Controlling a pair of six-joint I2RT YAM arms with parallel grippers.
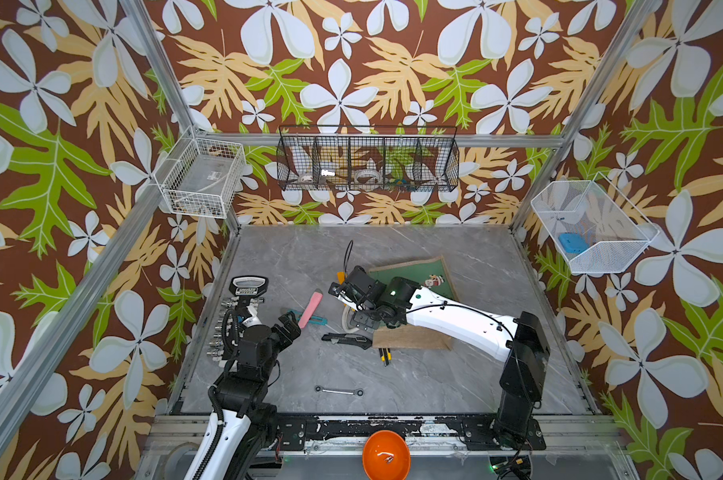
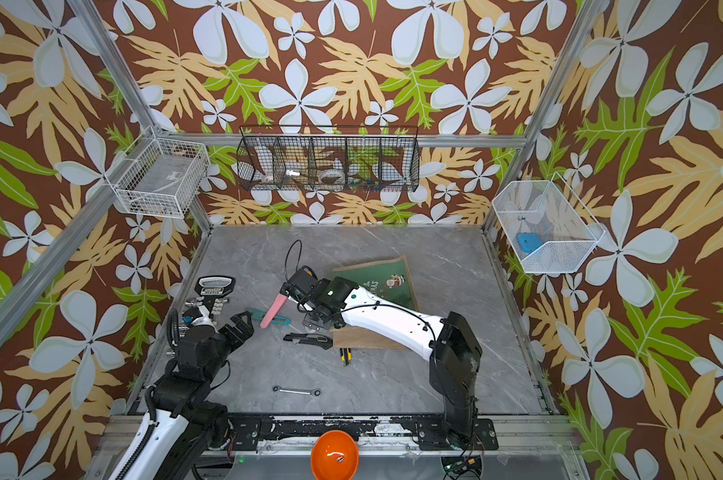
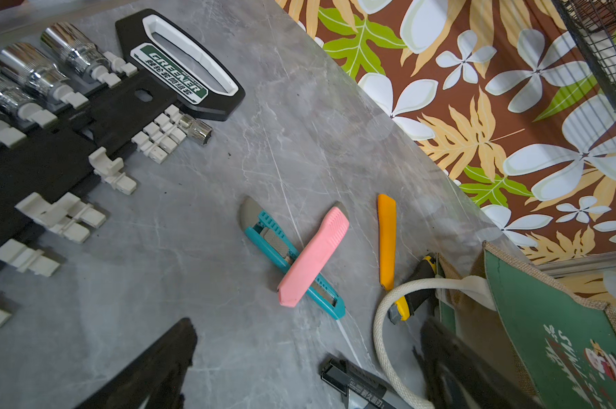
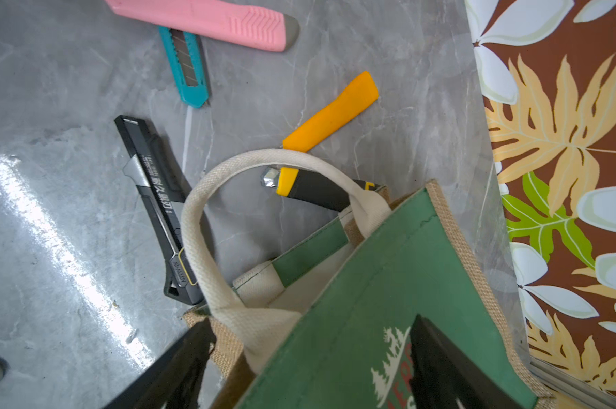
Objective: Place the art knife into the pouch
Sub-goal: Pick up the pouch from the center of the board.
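The left gripper [image 1: 290,325] hangs released and empty, jaws wide, just beside the butt of the pink plastic art knife [image 1: 310,309]. That knife lies on the grey marble-patterned tabletop [image 1: 434,382], crossed over a teal plastic art knife [image 1: 321,320]. Its long axis runs diagonally, grey tip toward the back wall and slightly right. The right gripper [image 4: 313,324] is spread wide astride the mouth of the tan jute pouch with a green printed front panel [image 1: 409,272], which lies flat just right of the knives. Its white rope handle [image 4: 193,219] drapes over a black art knife [image 4: 151,198] and a yellow-and-black one [image 4: 317,191], with an orange one [image 4: 331,113] just beyond. Brown floral wallpaper [image 1: 351,62] and wire baskets [image 1: 368,160] surround the table.
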